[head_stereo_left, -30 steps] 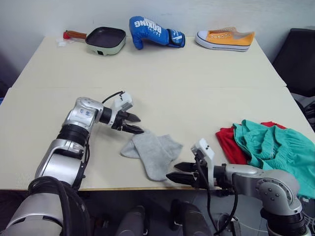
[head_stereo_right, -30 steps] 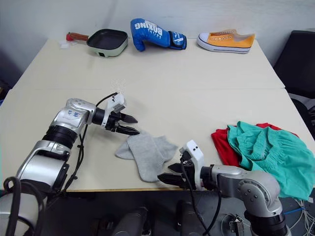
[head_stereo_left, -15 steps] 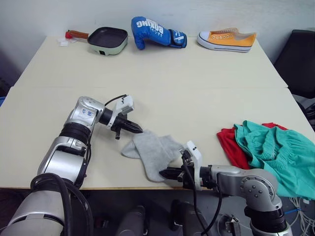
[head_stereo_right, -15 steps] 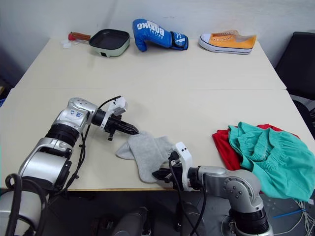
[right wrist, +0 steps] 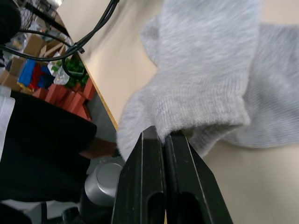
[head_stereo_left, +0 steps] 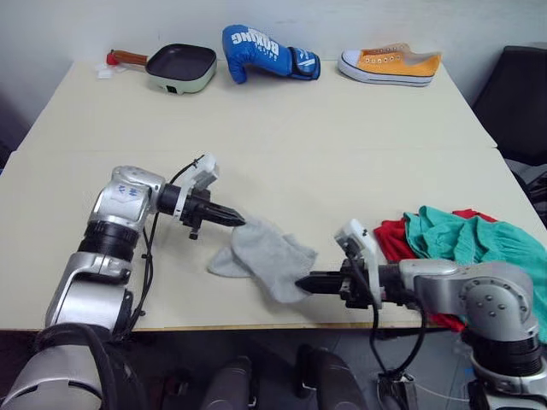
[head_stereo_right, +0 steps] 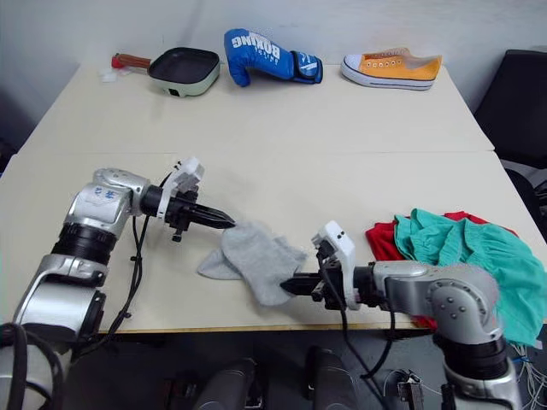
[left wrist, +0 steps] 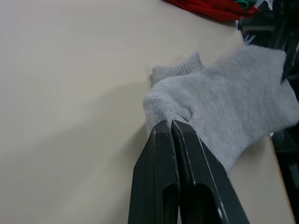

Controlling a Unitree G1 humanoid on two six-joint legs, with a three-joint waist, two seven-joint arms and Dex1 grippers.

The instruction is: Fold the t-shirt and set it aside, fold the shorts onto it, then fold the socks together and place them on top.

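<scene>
The light grey socks (head_stereo_left: 263, 254) lie overlapped near the table's front edge. My left gripper (head_stereo_left: 238, 219) is shut on the far end of the top sock (left wrist: 219, 107), pinching its rounded edge. My right gripper (head_stereo_left: 304, 283) is shut on the near end of the same sock (right wrist: 205, 74), lifted slightly off the table. At the right the teal-green shorts (head_stereo_left: 479, 243) lie crumpled on the red t-shirt (head_stereo_left: 393, 239), which peeks out beneath them.
Along the far edge stand a green frying pan (head_stereo_left: 178, 67), a blue boxing glove (head_stereo_left: 261, 53) and an orange sneaker (head_stereo_left: 390, 63). A black chair (head_stereo_left: 517, 107) stands at the right. The table (head_stereo_left: 282, 137) has bare room in the middle.
Both grippers have gone from open to shut, each onto one end of the top sock. The sock's near end has been raised a little and drawn right.
</scene>
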